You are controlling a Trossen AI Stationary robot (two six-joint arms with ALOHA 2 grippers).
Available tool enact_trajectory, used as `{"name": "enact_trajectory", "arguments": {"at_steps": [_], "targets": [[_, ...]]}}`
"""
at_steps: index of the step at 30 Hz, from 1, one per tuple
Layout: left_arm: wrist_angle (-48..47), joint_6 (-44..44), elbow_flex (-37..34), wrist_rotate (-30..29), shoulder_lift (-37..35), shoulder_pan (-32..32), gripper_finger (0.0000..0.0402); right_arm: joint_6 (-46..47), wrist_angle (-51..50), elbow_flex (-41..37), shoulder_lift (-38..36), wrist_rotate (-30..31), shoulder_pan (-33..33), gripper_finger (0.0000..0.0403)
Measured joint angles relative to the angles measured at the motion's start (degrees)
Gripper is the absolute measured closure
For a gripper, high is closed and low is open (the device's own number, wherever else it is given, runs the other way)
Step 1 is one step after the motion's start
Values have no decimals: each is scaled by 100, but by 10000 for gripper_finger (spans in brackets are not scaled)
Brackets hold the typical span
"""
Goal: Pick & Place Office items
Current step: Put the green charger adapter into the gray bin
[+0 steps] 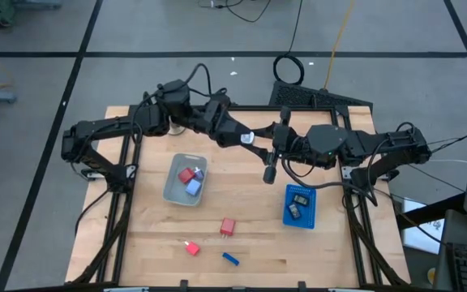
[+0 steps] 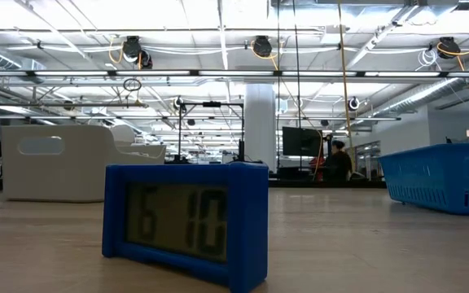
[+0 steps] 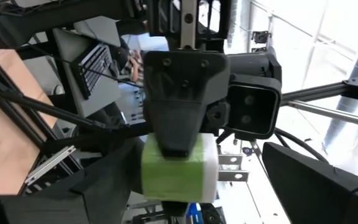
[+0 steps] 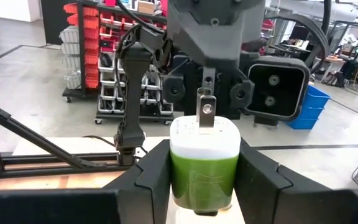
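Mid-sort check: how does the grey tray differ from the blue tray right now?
The grey tray is larger and sits on the left arm's side; the blue tray is smaller, on the right arm's side. The grey tray holds red and lavender pieces; the blue tray holds two dark pieces. Both are rectangular and lie flat on the wooden table.

Both arms reach inward and meet nose to nose above the far middle of the worktop (image 1: 250, 243). The left hand (image 1: 254, 139) and the right hand (image 1: 272, 139) face each other, wrists roughly level, elbows bent outward. Each hand is closed on opposite ends of the same green and white plug (image 4: 204, 158).
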Motion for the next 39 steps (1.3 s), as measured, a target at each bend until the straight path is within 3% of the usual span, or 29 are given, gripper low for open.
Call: {"name": "enact_trajectory", "arguments": {"at_steps": [39], "targets": [[66, 153, -9, 35, 13, -15, 53, -227, 92, 9, 190, -107, -160, 276]]}}
